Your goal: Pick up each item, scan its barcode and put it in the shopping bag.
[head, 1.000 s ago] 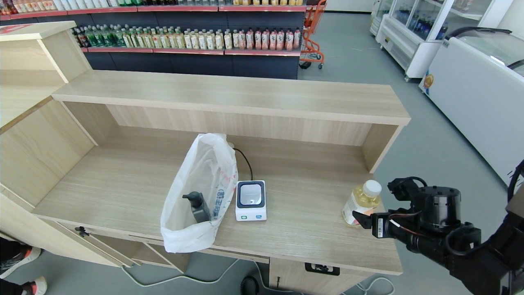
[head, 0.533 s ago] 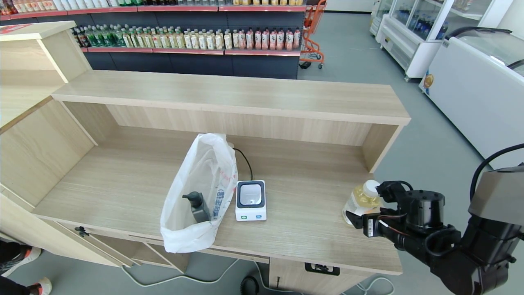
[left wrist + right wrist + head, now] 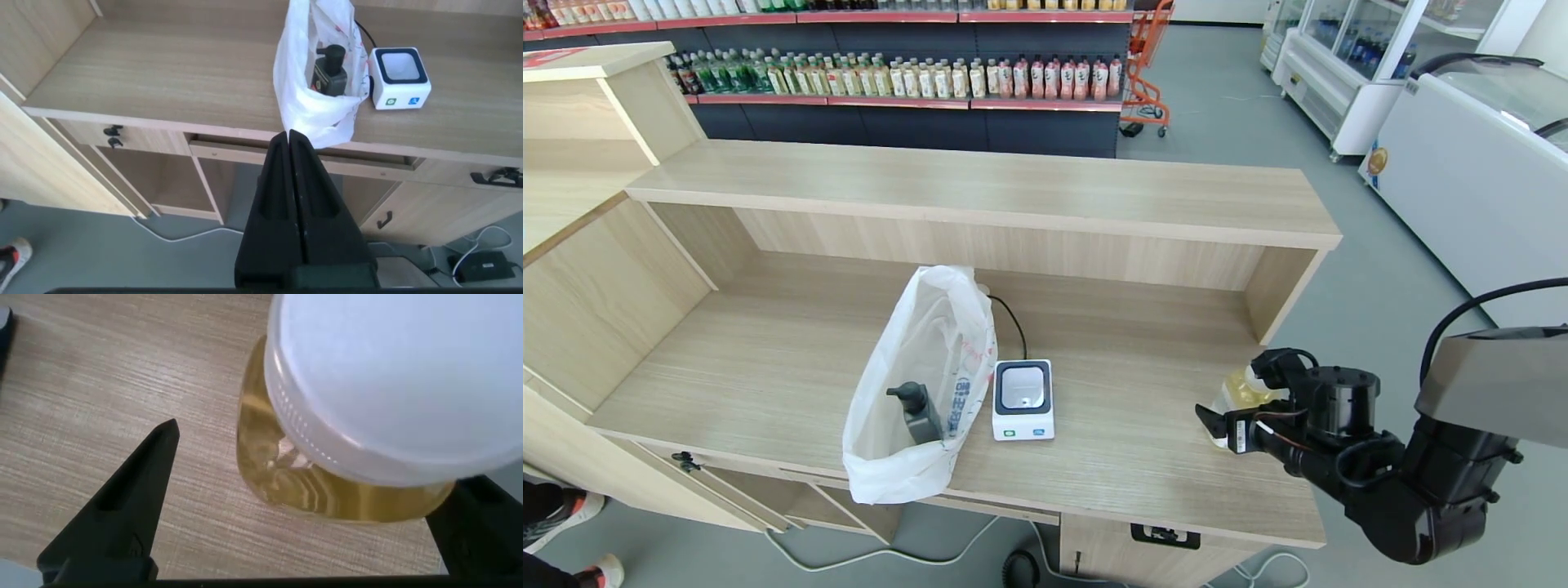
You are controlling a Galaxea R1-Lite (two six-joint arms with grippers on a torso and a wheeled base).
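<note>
Right gripper (image 3: 1232,389) has slid toward frame left; its spread jaws now straddle the yellow-liquid bottle (image 3: 1230,392), standing lower right on the counter (image 3: 1094,327). Centre the bottle between them, then squeeze gently.

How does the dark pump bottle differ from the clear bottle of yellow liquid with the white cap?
The dark pump bottle sits inside the white plastic bag; the yellow-liquid bottle stands on the wooden counter, straddled by the open right gripper. The dark one is opaque, the yellow one see-through. Both stand upright.
</note>
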